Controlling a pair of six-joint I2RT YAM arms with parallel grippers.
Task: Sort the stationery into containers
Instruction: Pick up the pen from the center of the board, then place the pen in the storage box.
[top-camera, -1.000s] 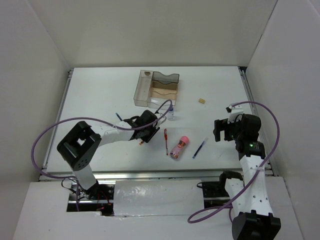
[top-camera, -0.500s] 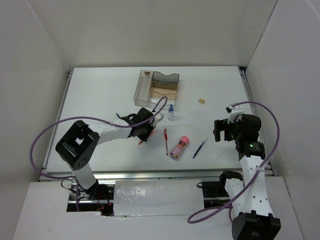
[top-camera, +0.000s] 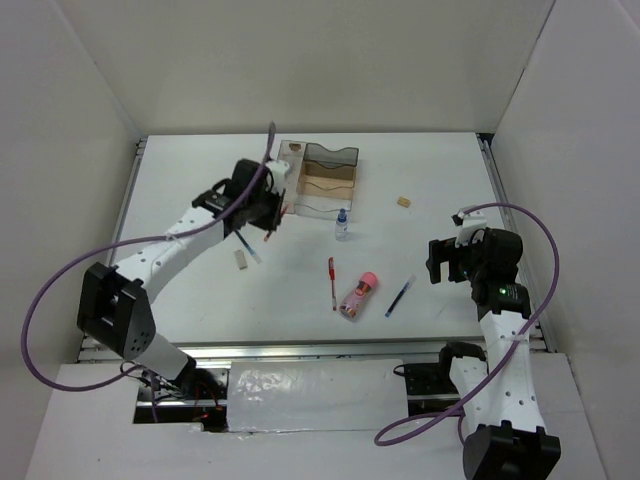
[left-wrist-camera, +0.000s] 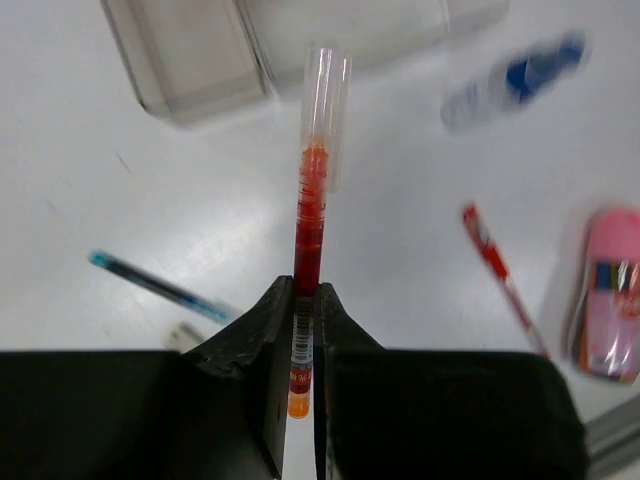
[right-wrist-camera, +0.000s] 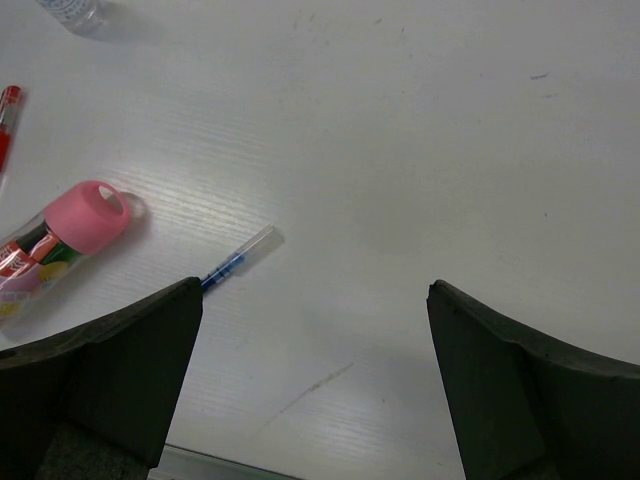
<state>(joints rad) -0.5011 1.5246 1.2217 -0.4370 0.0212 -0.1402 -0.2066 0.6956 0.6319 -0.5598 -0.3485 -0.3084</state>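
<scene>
A red pen (left-wrist-camera: 308, 215) with a clear cap stands clamped between the dark fingers (left-wrist-camera: 245, 345) of the left gripper (left-wrist-camera: 300, 300). It is lifted off the white table (top-camera: 190, 190), and its capped end points toward the tray (left-wrist-camera: 190, 60). From above, this gripper hangs just beside the tray's near left corner. The tray is smoky and see-through, and sits toward the far middle of the table.

A small bottle (top-camera: 342, 224) with a blue cap (blurred in the left wrist view) stands close in front of the tray. Nearer the arms, three things lie apart from one another in a loose row. They are, from left to right, another red pen (top-camera: 332, 283), a pink tube (top-camera: 359, 295) and a blue pen (top-camera: 400, 296). A beige block (top-camera: 404, 202) lies well to the right of the tray. A second block (top-camera: 240, 259) lies on the left side beside a thin teal pen (top-camera: 246, 245), both below the raised left gripper.

The right gripper (right-wrist-camera: 312, 295) hangs over the right side of the table. Its fingers are spread wide apart with nothing between them. In its wrist view, the blue pen's clear end and the tube's pink cap lie near its left finger.
</scene>
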